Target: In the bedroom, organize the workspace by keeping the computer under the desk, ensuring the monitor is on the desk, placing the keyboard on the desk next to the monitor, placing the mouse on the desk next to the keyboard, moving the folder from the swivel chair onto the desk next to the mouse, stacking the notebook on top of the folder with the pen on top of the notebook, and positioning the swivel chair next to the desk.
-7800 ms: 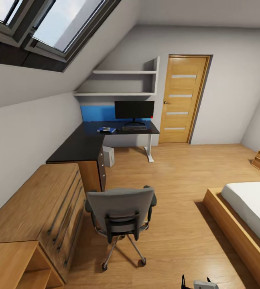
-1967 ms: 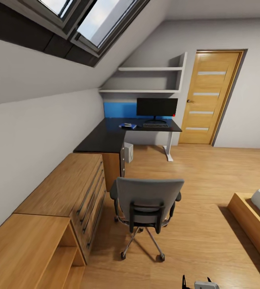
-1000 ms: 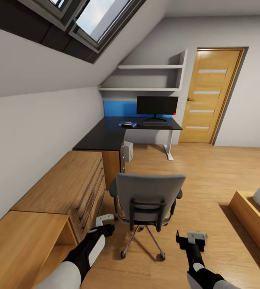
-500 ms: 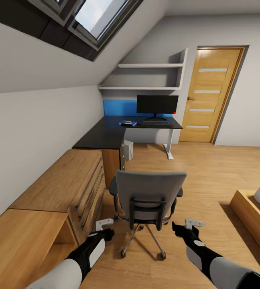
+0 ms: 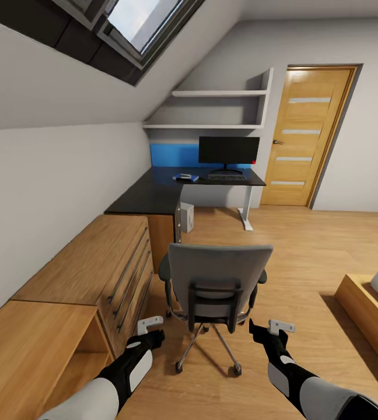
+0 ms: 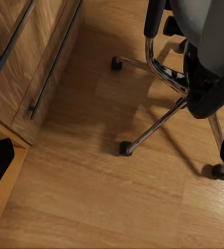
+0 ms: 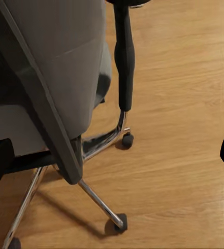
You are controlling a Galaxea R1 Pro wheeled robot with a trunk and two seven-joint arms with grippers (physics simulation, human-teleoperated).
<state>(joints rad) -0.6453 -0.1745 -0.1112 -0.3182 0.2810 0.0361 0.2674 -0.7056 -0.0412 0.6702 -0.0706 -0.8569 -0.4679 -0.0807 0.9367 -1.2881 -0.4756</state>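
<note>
Attic bedroom from the head camera. At centre frame, grey swivel chair, back turned toward the robot, standing on the wood floor beside a light-wood cabinet and well apart from the black desk in the upper middle.

On the desk: monitor, keyboard just in front of it, blue folder to the keyboard's left with something on top, too small to tell. Under the desk, pale computer.

Both arms raised in the lower frame: left pincer at the chair's lower left, right pincer at its lower right. Both released, spread wide, holding nothing. Chair about the same size in frame as before, no clear sign of a closer approach. Probably lining up to take the chair back and push it to the desk, seemingly the main step left.
</note>
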